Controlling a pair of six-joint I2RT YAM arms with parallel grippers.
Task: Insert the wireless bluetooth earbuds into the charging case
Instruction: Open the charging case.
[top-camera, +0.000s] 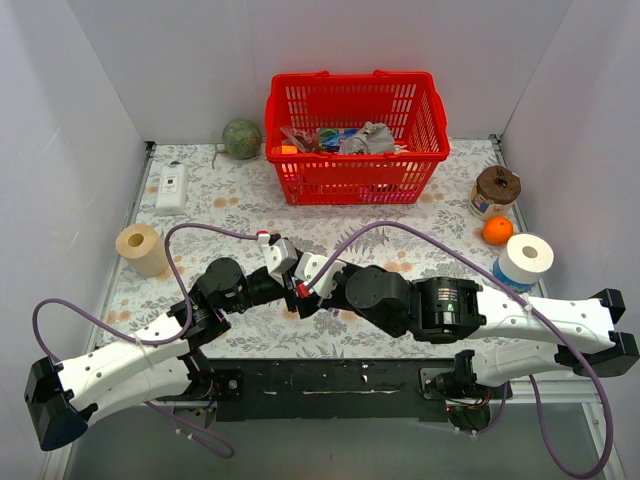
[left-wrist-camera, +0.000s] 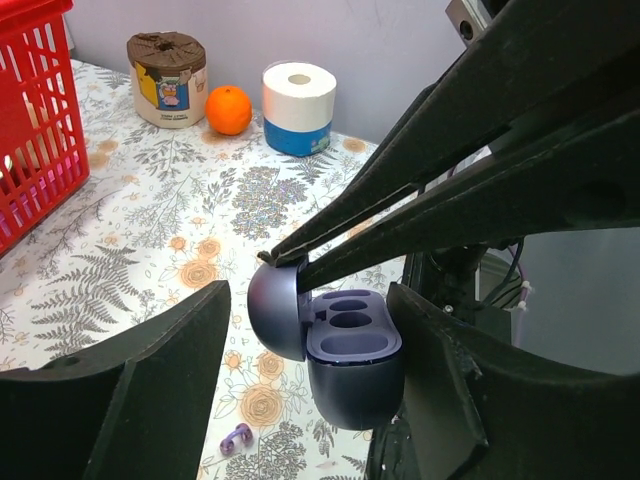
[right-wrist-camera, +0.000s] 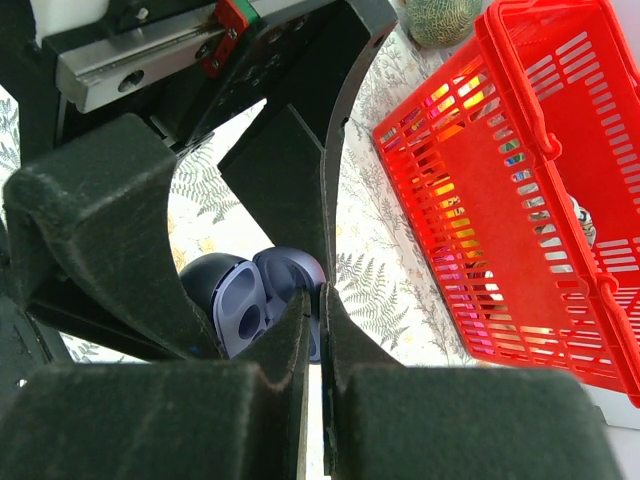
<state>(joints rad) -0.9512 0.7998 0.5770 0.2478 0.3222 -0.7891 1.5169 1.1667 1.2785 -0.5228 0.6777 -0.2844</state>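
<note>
**Case open between my left fingers, bud lying at seven o'clock**

The charging case (left-wrist-camera: 350, 370) stands lid-open between my left gripper's (left-wrist-camera: 308, 300) parted fingers, sockets empty, long axis running twelve to six. My right gripper (left-wrist-camera: 275, 258) is clenched, tips against the lid's rim; I can't tell if it pinches it. One earbud (left-wrist-camera: 235, 438) lies on the flowered table (left-wrist-camera: 150, 200), nearer my left, with the red basket (left-wrist-camera: 30, 120) well apart.

Clad in white shells (top-camera: 120, 365), jointed with black motor housings (top-camera: 440, 305); trailed by purple cables (top-camera: 200, 232) looping at eight and four o'clock; tipped with matte black fingers (left-wrist-camera: 150, 390).
</note>
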